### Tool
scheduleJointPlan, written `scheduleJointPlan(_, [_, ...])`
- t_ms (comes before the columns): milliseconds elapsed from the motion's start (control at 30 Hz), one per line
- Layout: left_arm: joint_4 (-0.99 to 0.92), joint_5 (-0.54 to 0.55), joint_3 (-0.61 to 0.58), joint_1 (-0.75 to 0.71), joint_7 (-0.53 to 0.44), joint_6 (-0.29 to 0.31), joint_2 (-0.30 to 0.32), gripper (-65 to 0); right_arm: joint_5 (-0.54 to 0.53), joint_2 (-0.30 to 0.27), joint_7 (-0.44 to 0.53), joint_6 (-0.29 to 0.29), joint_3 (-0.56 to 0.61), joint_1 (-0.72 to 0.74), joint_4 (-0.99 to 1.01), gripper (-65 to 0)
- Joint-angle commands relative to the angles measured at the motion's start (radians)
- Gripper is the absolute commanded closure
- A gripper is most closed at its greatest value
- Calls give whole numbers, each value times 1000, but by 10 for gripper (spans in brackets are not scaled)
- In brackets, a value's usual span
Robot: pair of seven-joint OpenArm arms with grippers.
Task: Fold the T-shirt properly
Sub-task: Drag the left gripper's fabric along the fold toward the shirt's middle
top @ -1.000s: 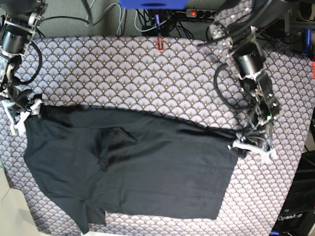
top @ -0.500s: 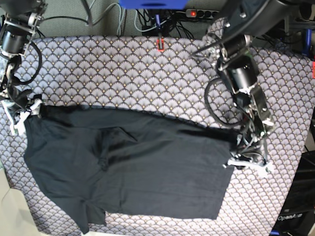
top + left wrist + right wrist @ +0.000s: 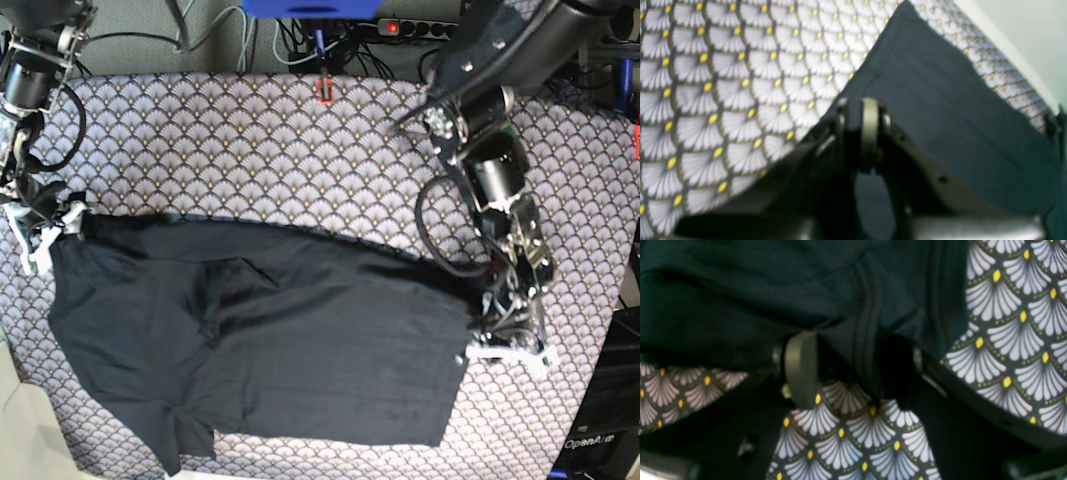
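2 grippers on T-shirt (image 3: 270, 340) | L gripper (image 3: 505, 350) pinched on right edge | R gripper (image 3: 853, 370) jaws wide, far-left corner fabric between, grip unclear

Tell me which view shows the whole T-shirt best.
The base view: the T-shirt lies there in full, spread on the patterned cloth, every edge and a sleeve visible. The left wrist view shows only a broad stretch of it behind the left gripper. The right wrist view shows just a bunched hem at the right gripper.
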State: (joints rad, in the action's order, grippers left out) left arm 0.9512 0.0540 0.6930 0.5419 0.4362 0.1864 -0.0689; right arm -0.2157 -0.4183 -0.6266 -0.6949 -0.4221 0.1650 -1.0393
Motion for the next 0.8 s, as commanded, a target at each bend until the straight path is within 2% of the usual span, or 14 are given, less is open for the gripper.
scheduleJointPlan(0, [7, 11, -3, 48, -27, 12, 4, -57, -11, -21, 18, -3, -2, 15, -14, -355])
scheduleJointPlan(167, [-50, 10, -3, 105, -29, 6, 17, -54, -11, -21, 18, -3, 19, 15, -14, -355])
scheduleJointPlan(267, [-77, 11, -3, 120, -30, -63, 24, -54, -11, -21, 18, -3, 24, 14, -14, -355])
scheduleJointPlan(367, [-84, 11, -5, 120, -67, -97, 25, -54, -11, -21, 18, -3, 24, 11, -14, -355])
scheduleJointPlan(467, [-90, 11, -5, 114, -112, -106, 48, -54, -11, -21, 18, -3, 24, 11, -14, -355])
scheduleJointPlan(767, [-229, 13, -5, 151, -167, -106, 106, -54, -11, -21, 18, -3, 25, 9, -14, -355])
